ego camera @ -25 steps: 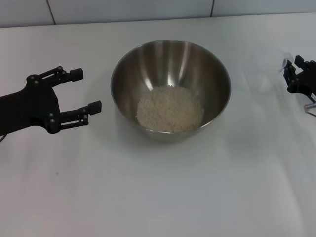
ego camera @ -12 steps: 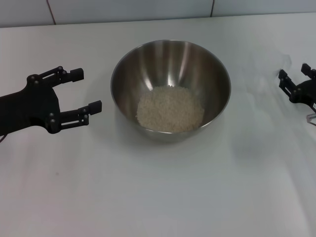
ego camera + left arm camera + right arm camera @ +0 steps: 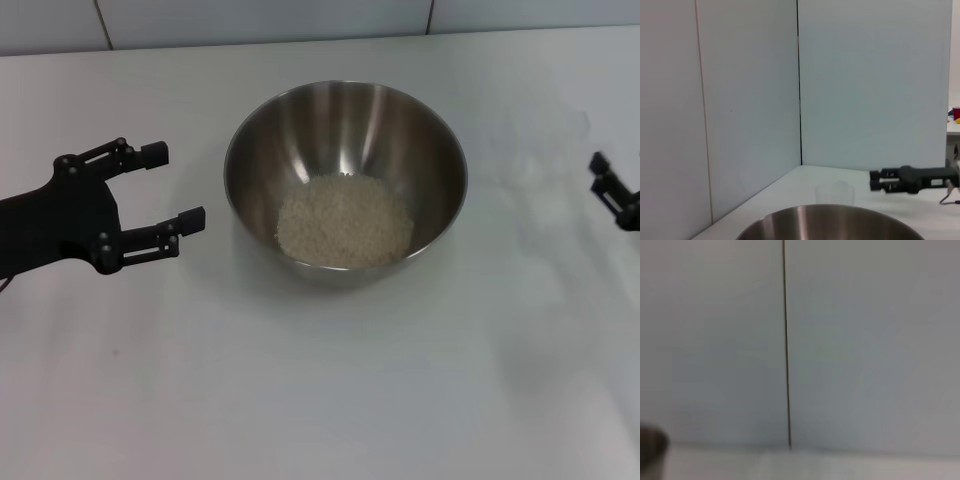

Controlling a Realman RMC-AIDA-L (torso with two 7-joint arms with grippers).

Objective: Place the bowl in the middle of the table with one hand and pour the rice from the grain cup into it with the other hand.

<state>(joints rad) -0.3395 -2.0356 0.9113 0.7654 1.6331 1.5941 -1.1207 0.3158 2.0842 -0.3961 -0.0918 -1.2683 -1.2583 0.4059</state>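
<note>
The steel bowl (image 3: 345,120) stands in the middle of the white table (image 3: 320,400) and holds a heap of rice (image 3: 345,222). Its rim also shows in the left wrist view (image 3: 825,220). My left gripper (image 3: 178,184) is open and empty, just left of the bowl and not touching it. My right gripper (image 3: 874,181) is open and empty at the table's far right; only one of its fingers (image 3: 603,175) shows in the head view. The clear grain cup (image 3: 835,192) stands upright and empty on the table beyond the bowl, apart from the right gripper. I cannot make it out in the head view.
A pale panelled wall (image 3: 865,85) runs along the table's far edge and around its corner. The right wrist view shows only this wall (image 3: 840,340), a strip of table and a dark blur at one edge.
My right gripper has drawn back to the right, away from the cup, until it is almost out of the head view. The left gripper, the bowl and the rice have not moved.
</note>
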